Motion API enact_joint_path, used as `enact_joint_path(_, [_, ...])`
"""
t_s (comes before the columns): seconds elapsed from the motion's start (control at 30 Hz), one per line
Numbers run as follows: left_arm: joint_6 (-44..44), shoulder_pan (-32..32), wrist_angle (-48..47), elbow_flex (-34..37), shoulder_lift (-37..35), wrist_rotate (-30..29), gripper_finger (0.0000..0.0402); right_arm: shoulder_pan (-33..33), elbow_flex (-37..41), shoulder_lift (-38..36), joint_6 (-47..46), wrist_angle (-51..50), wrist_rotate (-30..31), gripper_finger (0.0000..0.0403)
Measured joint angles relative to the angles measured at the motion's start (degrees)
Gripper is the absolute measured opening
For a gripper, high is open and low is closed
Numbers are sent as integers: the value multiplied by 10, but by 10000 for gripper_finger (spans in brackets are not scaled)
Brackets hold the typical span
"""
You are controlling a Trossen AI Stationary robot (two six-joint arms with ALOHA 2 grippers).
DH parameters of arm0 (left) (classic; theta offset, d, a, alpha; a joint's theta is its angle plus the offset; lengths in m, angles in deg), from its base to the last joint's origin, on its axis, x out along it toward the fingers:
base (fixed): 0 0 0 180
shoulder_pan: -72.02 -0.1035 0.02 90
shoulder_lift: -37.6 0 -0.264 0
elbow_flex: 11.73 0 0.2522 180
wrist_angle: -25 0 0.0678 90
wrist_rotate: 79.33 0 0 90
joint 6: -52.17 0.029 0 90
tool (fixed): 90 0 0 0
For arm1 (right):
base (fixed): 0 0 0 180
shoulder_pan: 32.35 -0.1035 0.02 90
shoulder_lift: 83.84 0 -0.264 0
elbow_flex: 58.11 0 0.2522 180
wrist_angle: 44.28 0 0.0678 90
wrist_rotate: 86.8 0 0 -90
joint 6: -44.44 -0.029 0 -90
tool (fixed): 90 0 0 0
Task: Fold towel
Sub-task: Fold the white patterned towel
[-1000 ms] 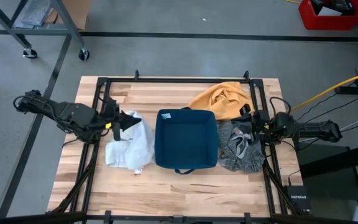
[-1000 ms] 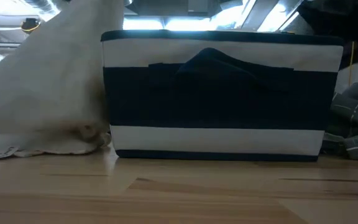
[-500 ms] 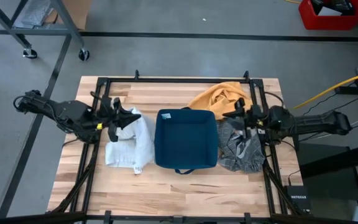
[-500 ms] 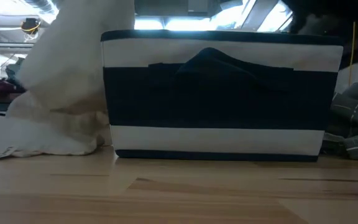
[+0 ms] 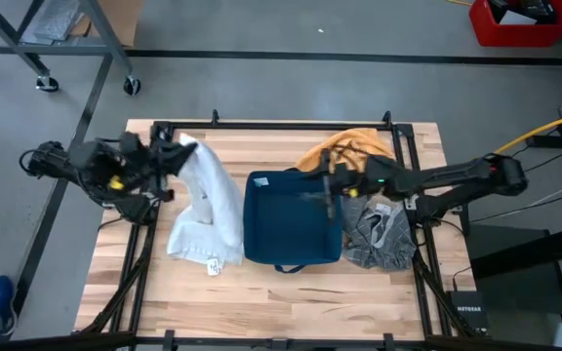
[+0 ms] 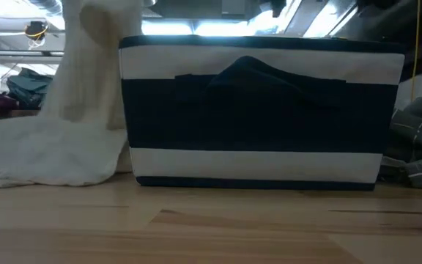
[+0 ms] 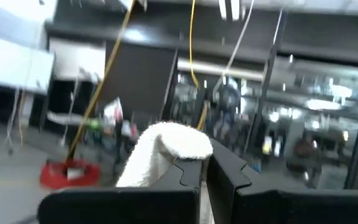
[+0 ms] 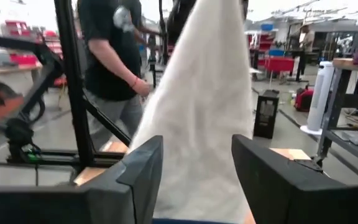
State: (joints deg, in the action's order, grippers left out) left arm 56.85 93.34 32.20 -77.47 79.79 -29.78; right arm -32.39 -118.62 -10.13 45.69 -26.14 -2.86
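The left claw (image 5: 177,154) is clenched on a corner of the white terry towel (image 5: 206,210), lifting it off the wooden surface (image 5: 261,292). The right claw (image 5: 328,185), fingers spread and empty, hangs over the dark blue fabric bin (image 5: 291,219).

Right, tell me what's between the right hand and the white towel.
The bin is: the right hand, open, hovers over its right side, while the towel hangs from the shut left hand beyond its left side.

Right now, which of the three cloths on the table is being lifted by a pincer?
The white towel: the left pincer holds its corner up, while the orange cloth and grey cloth lie untouched.
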Motion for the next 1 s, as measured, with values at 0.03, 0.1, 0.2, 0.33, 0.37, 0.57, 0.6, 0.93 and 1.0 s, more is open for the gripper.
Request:
enact_joint_path(0.03, [14, 0, 13, 0, -3, 0, 0, 0, -17, 20, 7, -8, 0, 200])
enact_joint_path(0.1, [37, 0, 30, 0, -10, 0, 0, 0, -52, 58, 22, -24, 0, 200])
enact_joint_path(0.2, [60, 0, 47, -1, -21, 0, 0, 0, -99, 106, 40, -51, 0, 200])
enact_joint_path(0.33, [80, 0, 65, -1, -31, 0, 0, 0, -153, 160, 53, -77, 0, 200])
enact_joint_path(0.37, [85, 0, 71, -1, -32, 0, 0, 0, -167, 174, 53, -82, 0, 200])
enact_joint_path(0.57, [138, 0, 139, -1, -36, 0, 0, 0, -219, 228, 53, -117, -7, 200])
enact_joint_path(0.6, [145, 0, 152, -1, -36, 0, 0, 0, -225, 233, 53, -116, -6, 200])
enact_joint_path(0.93, [166, 0, 208, -1, -41, 1, 0, -12, -230, 260, 54, -107, -2, 200])
enact_joint_path(1.0, [169, 0, 208, -1, -40, 1, 0, -23, -230, 260, 68, -97, 5, 200])
